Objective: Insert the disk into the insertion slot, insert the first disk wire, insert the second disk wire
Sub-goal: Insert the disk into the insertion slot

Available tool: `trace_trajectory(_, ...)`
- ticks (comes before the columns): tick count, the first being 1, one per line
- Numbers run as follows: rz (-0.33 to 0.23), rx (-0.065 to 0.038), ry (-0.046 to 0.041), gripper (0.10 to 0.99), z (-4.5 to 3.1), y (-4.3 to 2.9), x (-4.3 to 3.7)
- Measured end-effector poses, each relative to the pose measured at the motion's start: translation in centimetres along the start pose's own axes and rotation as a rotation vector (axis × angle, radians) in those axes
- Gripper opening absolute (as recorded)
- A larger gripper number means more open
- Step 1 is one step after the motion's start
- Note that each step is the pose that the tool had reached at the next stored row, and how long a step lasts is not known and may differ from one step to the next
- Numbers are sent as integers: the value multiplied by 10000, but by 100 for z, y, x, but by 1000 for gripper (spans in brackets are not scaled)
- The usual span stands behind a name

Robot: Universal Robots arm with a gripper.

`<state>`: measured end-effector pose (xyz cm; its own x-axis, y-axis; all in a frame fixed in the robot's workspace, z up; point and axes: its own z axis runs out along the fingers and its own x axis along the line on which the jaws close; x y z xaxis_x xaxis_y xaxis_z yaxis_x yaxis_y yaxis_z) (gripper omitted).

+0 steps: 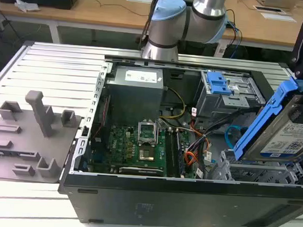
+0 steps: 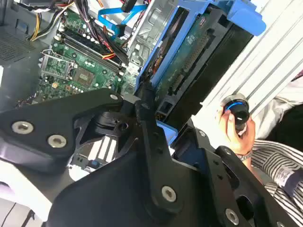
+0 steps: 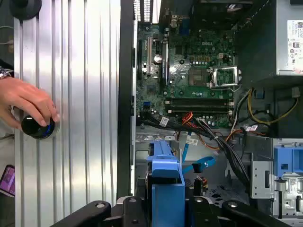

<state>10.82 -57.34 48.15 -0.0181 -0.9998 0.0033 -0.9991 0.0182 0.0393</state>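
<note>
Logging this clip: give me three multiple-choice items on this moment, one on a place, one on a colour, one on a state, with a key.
1. Where is the disk? A. flat on the motherboard; B. tilted over the insertion slot, at the exterior view's right; C. on the grey fixture outside the case.
2. Its plastic carrier is: A. bright blue; B. orange; C. black.
3. The disk is: A. seated in the slot; B. lying loose; C. held in the jaws, unseated.
Key: 1 B, it leans above the slot; 2 A, blue frames the drive; 3 C, the jaws flank its carrier in the first wrist view.
</note>
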Motion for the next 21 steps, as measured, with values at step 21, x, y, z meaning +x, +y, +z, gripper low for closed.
trace_trajectory(21,62,-24,13,365,385,-104,-223)
